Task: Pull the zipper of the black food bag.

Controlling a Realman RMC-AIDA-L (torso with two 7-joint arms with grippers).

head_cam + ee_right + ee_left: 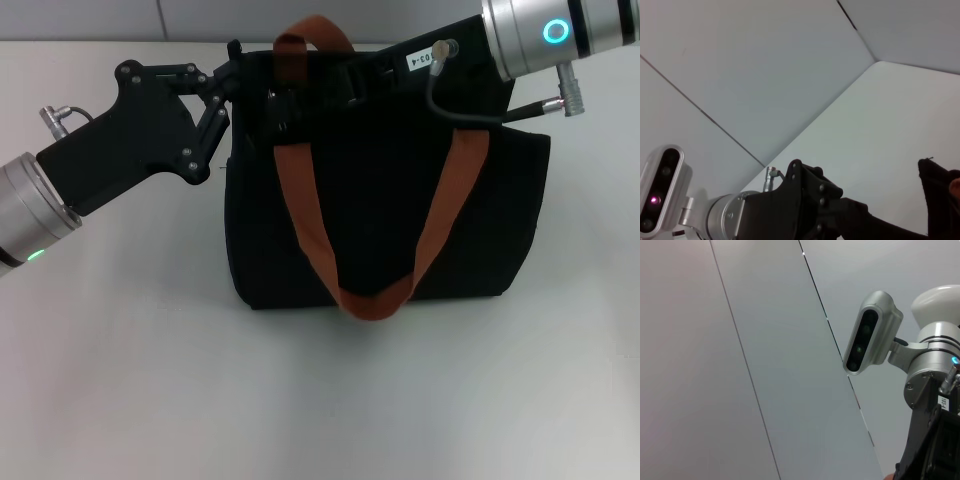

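Observation:
The black food bag [385, 215] stands in the middle of the white table, its two orange-brown handles [300, 205] draped over its front. My left gripper [232, 80] reaches in from the left, its fingers pinched together on the bag's upper left corner. It also shows in the right wrist view [860, 222], near a corner of the bag [937, 180]. My right gripper [285, 100] comes from the upper right and lies along the bag's top edge, black against black. I cannot make out the silver zipper pull.
The white table [120, 380] extends around the bag, with a grey panelled wall behind. The left wrist view shows the wall, my right wrist camera [872, 335] and my right arm [932, 385].

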